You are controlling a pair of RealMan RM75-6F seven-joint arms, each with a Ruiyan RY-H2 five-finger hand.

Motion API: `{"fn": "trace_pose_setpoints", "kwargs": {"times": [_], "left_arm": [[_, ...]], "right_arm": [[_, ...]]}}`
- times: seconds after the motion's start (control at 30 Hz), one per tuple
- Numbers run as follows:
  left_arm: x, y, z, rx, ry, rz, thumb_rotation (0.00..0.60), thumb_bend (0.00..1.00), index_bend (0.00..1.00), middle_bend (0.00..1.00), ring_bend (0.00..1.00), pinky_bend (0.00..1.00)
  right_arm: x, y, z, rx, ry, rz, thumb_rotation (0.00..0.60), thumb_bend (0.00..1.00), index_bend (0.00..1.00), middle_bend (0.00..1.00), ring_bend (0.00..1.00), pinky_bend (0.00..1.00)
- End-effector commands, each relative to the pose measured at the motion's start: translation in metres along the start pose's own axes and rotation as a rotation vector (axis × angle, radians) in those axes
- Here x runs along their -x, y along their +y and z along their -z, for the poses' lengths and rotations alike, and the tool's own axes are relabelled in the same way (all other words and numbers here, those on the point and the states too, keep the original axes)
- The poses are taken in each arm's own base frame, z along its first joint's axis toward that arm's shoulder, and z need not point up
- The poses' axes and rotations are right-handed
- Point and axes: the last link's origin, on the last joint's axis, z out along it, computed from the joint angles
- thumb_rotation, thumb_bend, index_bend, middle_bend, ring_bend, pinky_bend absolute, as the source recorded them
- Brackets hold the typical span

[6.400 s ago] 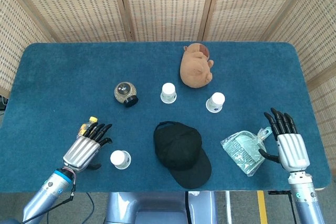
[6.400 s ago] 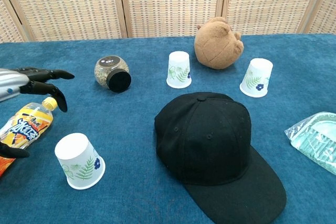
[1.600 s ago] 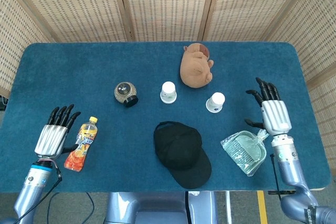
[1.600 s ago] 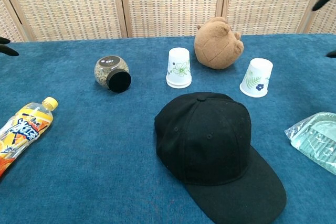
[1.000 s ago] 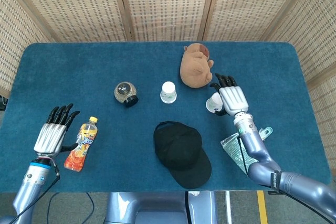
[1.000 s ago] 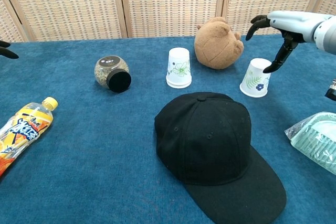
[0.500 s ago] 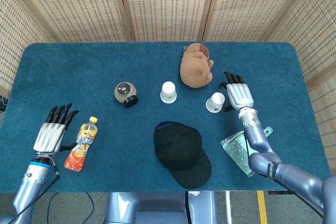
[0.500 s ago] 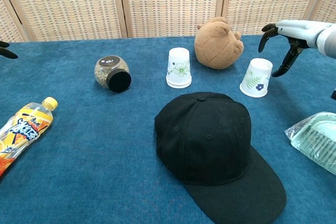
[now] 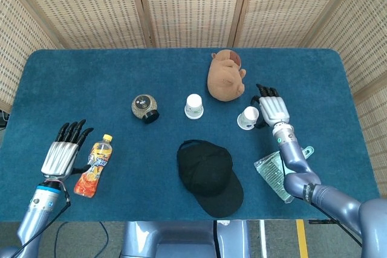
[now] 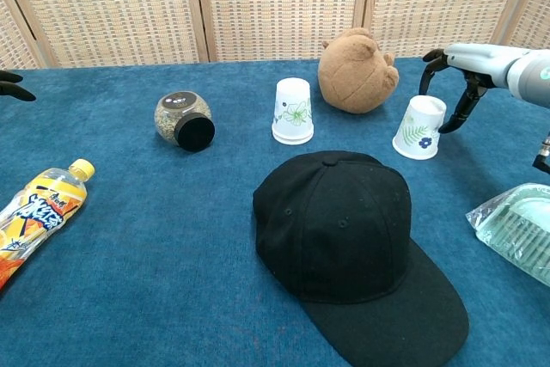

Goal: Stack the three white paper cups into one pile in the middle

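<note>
Two white leaf-print paper cups sit nested upside down as one stack [image 9: 193, 106] [image 10: 292, 111] in the middle of the blue table [image 9: 91, 77]. A third cup [image 9: 248, 118] [image 10: 420, 127] stands upside down to the right of it. My right hand [image 9: 272, 110] [image 10: 468, 62] hovers at this cup's right side. Its fingers are spread and reach forward beside the cup, with the thumb by the cup's right wall; no firm grip shows. My left hand [image 9: 60, 156] hovers open over the table's left front, holding nothing.
A black cap [image 9: 208, 176] [image 10: 352, 242] lies in front of the cups. A brown plush toy [image 9: 225, 77] sits behind them, close to the right hand. A round jar [image 9: 144, 107], an orange drink bottle [image 9: 92, 167] and a clear-wrapped dustpan [image 9: 275, 176] lie around.
The cup once at the left front now sits on the middle cup. My right hand came in from the right edge and, in the last half second, edged left against the third cup.
</note>
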Motion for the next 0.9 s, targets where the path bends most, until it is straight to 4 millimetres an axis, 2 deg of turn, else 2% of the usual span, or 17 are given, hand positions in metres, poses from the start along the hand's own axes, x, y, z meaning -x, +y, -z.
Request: {"fn": "trace_pose_setpoints", "kwargs": {"times": [0.03,0.2,0.37,0.63,0.73,0.9], "left_arm": [[0.0,0.0,0.0,-0.001,-0.001,0.001,0.6,0.06,0.14,0.0,0.0,0.0],[0.0,0.0,-0.001,-0.002,-0.003,0.001,0.6,0.06,0.14,0.0,0.0,0.0],[-0.003,0.001,0.001,0.005,0.009,0.011,0.6,0.07,0.14,0.0,0.0,0.0],[-0.005,0.002,0.003,0.013,0.017,0.02,0.6,0.06,0.14,0.0,0.0,0.0],[-0.006,0.001,0.003,0.013,0.017,0.024,0.6,0.06,0.14,0.0,0.0,0.0],[-0.007,0.001,0.004,0.016,0.02,0.029,0.6,0.07,0.14,0.0,0.0,0.0]], "right_arm": [[0.0,0.001,0.0,0.0,0.012,0.011,0.6,0.21,0.43,0.0,0.0,0.0],[-0.001,0.004,0.001,0.003,0.017,-0.001,0.6,0.21,0.47,0.02,0.0,0.0],[-0.01,0.007,0.009,-0.007,0.058,-0.013,0.6,0.21,0.52,0.05,0.02,0.0],[-0.015,0.007,0.016,-0.011,0.069,-0.026,0.6,0.21,0.53,0.05,0.02,0.0],[-0.034,0.006,0.021,-0.016,0.109,-0.065,0.6,0.21,0.53,0.05,0.02,0.0],[-0.053,0.002,0.031,-0.038,0.158,-0.119,0.6,0.21,0.53,0.05,0.02,0.0]]}}
